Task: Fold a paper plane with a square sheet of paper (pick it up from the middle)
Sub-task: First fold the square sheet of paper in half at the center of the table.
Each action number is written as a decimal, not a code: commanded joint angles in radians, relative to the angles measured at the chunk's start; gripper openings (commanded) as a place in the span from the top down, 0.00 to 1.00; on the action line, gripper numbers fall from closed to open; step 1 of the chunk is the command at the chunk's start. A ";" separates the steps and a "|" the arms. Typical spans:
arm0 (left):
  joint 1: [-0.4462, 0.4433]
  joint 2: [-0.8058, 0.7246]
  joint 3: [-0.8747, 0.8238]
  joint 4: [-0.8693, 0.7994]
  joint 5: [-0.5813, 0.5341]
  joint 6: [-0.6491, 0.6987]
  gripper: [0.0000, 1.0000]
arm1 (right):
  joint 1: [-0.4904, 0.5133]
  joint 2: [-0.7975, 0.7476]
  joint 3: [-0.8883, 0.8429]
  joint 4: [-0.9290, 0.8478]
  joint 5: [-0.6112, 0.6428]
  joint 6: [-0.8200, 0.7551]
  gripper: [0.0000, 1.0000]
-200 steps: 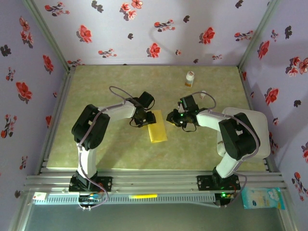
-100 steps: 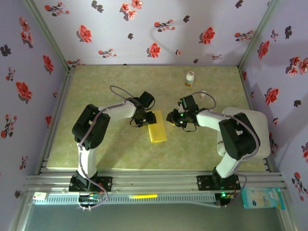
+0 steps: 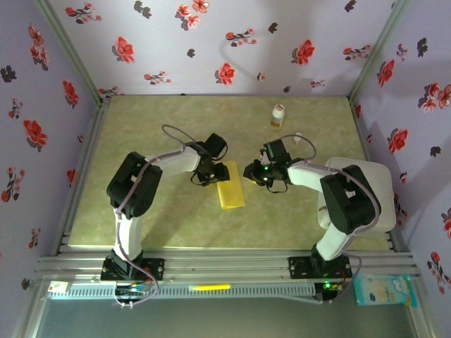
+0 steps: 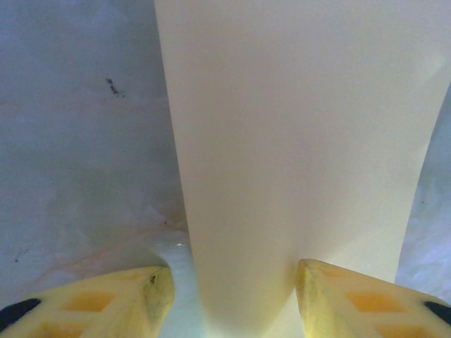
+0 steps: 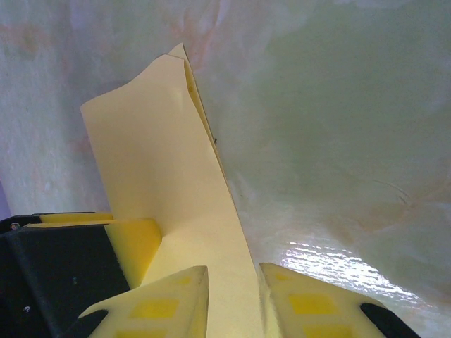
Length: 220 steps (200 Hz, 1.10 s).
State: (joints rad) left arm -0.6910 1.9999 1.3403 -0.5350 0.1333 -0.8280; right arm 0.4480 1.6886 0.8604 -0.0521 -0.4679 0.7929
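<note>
The square sheet of paper (image 3: 231,187) sits in the middle of the top picture, folded into a long narrow shape, with a gripper on each side. The right gripper (image 5: 232,278) has its jaws almost closed on one edge of the paper, at the bottom of its own picture. From there the paper goes up to a bent tip in the upper left. The left gripper (image 4: 232,282) has its jaws partly apart with the paper running up between them; I cannot tell if they squeeze it.

I think the paper could tear or crumple if the two grippers pull apart, because it is thin. It could also slip out if one lets go too soon, and the fold might spring open. A crooked press would make a crooked crease. The small bottle (image 3: 278,115) stands well away near the top of the table (image 3: 155,127), so a bump looks unlikely
</note>
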 commanded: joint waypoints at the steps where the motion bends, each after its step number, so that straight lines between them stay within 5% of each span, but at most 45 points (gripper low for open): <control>1: 0.009 0.131 -0.050 0.025 -0.100 0.031 0.47 | 0.003 -0.003 0.020 -0.025 -0.008 -0.018 0.75; 220: 0.010 0.140 -0.052 0.030 -0.106 0.055 0.48 | 0.038 0.047 0.055 -0.013 -0.057 -0.029 0.81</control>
State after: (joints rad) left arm -0.6910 2.0018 1.3422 -0.5381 0.1326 -0.8120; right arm 0.4808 1.7245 0.8928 -0.0509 -0.5243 0.7849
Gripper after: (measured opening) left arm 0.527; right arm 0.182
